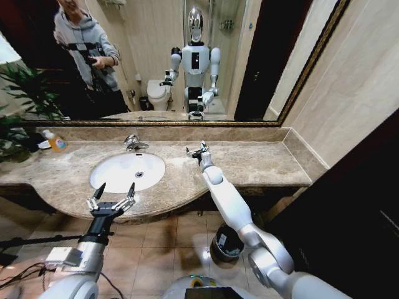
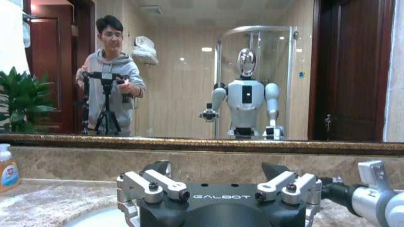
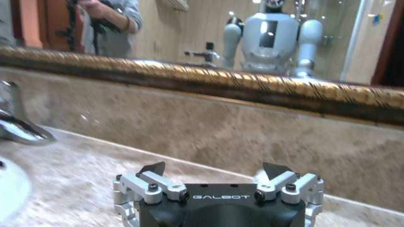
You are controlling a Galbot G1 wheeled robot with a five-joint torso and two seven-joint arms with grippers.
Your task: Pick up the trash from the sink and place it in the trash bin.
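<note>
The white oval sink (image 1: pixel 118 177) is set in the marble countertop, with a chrome faucet (image 1: pixel 133 143) behind it. The trash is a small white item on the counter by the back wall, just ahead of my right gripper; the visible basin looks bare. My left gripper (image 1: pixel 118 187) hovers open at the counter's front edge, just before the basin, with nothing between its fingers (image 2: pixel 161 166). My right gripper (image 1: pixel 198 151) is open and unloaded, low over the counter to the right of the basin and facing the back wall. The small black trash bin (image 1: pixel 227 244) stands on the floor under the counter's right part, beside my right arm.
A yellow-orange soap bottle (image 1: pixel 56 142) stands at the counter's back left near a potted plant (image 1: pixel 19 93). A gold-framed mirror (image 1: pixel 187 62) covers the wall behind. A dark wall panel (image 1: pixel 349 205) closes off the right. Cables lie on the tiled floor (image 1: pixel 162 249).
</note>
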